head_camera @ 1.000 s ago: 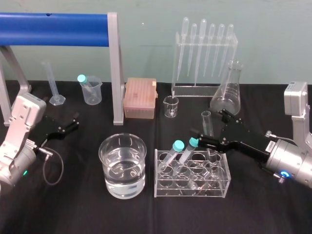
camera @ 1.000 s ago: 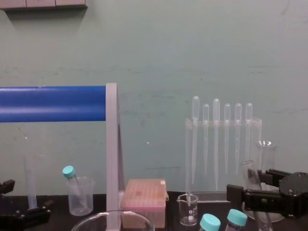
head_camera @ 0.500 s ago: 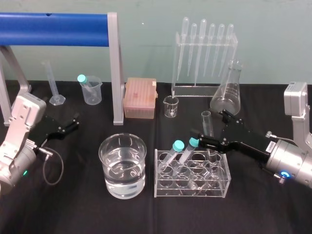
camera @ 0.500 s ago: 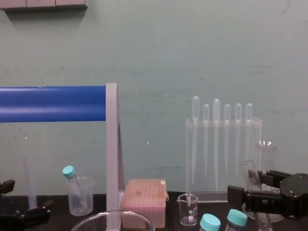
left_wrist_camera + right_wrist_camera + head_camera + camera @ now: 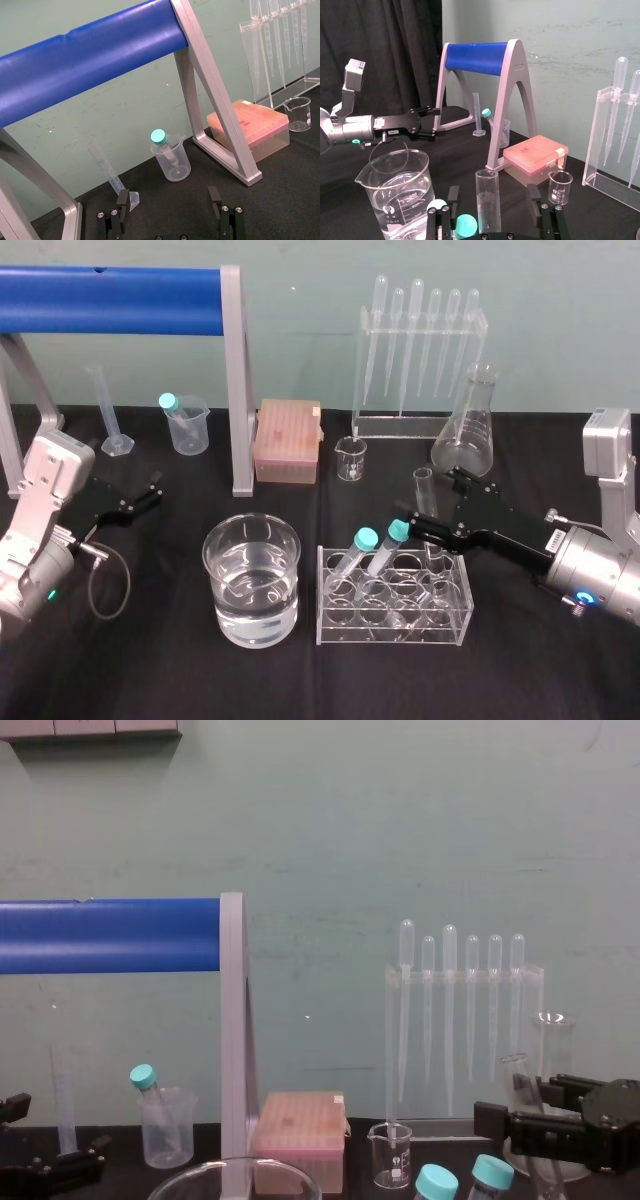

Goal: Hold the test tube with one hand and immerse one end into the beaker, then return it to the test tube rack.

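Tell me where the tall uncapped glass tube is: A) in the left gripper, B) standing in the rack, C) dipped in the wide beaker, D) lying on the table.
B: the test tube stands in the rack, with the open right gripper around it.

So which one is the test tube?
Find the clear rack on the black table, right of the big water beaker. The test tube stands in its back row, between the fingers of the open right gripper. Unlike the two leaning teal-capped tubes beside it, it has an open rim and no cap.
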{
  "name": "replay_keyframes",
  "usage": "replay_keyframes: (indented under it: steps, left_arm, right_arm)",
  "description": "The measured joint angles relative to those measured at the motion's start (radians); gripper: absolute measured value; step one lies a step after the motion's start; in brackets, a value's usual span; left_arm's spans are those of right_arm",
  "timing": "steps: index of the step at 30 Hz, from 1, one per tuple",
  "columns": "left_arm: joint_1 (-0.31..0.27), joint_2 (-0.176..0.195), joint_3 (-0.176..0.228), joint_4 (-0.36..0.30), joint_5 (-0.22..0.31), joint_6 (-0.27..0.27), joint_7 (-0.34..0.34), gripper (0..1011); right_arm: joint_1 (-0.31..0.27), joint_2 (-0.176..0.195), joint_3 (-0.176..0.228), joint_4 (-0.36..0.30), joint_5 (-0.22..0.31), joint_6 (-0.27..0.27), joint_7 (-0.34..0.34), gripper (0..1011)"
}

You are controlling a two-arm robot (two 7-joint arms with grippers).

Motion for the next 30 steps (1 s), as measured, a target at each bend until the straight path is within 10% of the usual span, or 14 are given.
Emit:
replay_keyframes:
  steps: [20, 30]
  left_arm:
    - [0.0, 0.0, 0.0, 0.0, 0.0, 0.0, 0.0, 1000]
    - [0.0, 0.0, 0.0, 0.0, 0.0, 0.0, 0.0, 1000]
  right_arm:
    - [0.0, 0.0, 0.0, -0.001, 0.0, -0.001, 0.0, 252]
    - [0.0, 0.0, 0.0, -0.001, 0.0, -0.001, 0.0, 226]
